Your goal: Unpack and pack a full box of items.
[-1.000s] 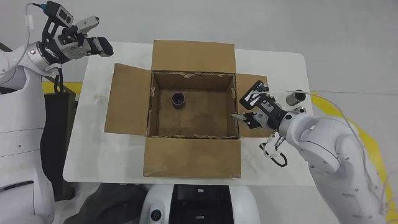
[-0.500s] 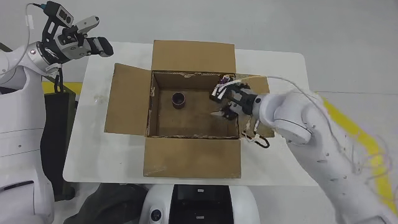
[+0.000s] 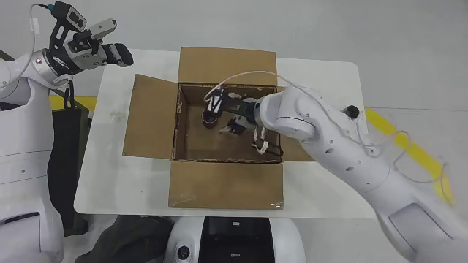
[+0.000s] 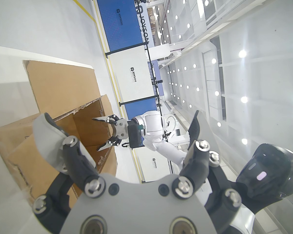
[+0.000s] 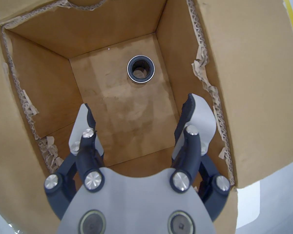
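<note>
An open cardboard box point(image 3: 227, 184) sits in the middle of the white table point(image 3: 102, 168) with its flaps spread out. One dark hollow cylinder point(image 3: 208, 120) point(image 5: 140, 69) stands on the box floor near the far wall. My right gripper point(image 3: 219, 115) point(image 5: 138, 101) hangs inside the box opening, open and holding nothing, just beside and above the cylinder. It also appears in the left wrist view as the right gripper point(image 4: 107, 132) over the box point(image 4: 58, 86). My left gripper point(image 3: 121, 54) point(image 4: 120, 115) is held open in the air beyond the table's far left corner.
A second small dark cylinder point(image 3: 352, 109) lies on the table past the box's right flap, partly behind my right arm. The box walls point(image 5: 39, 74) have torn, ragged top edges. Bare tabletop lies left of the box.
My right arm has swung from the box's right flap leftwards into the box opening, ending next to the cylinder. Its gripper stays open. The left arm has not moved.
</note>
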